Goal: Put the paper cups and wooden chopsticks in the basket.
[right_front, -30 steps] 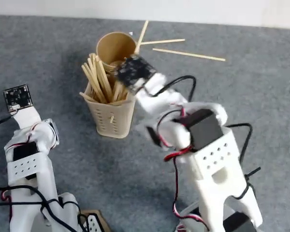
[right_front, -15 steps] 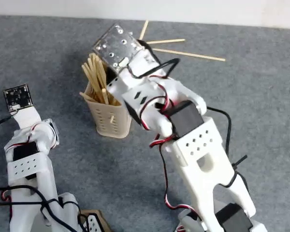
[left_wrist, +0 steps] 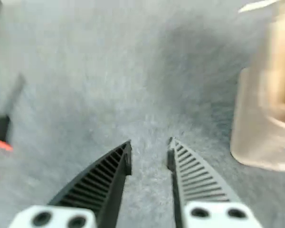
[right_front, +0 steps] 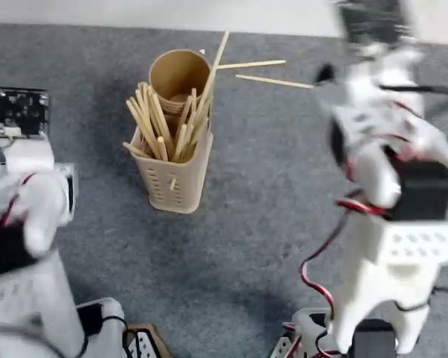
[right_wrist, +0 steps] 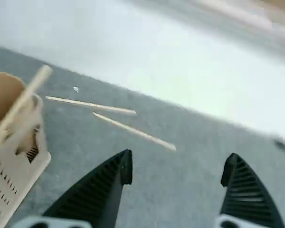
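Wooden chopsticks (right_wrist: pixel 133 130), two, loose on the mat (right_wrist: pixel 190 137) just ahead of the right gripper (right_wrist: pixel 179 164); spread wide, empty. Basket (right_front: pixel 172 179) off to that gripper's side, loaded with a cup (right_front: pixel 178 74) and more chopsticks. Left gripper (left_wrist: pixel 149 154) narrowly parted, empty, basket close beside. Advised: lower square over the nearer one, straddle mid-length, close firmly, lift level to avoid pivoting.
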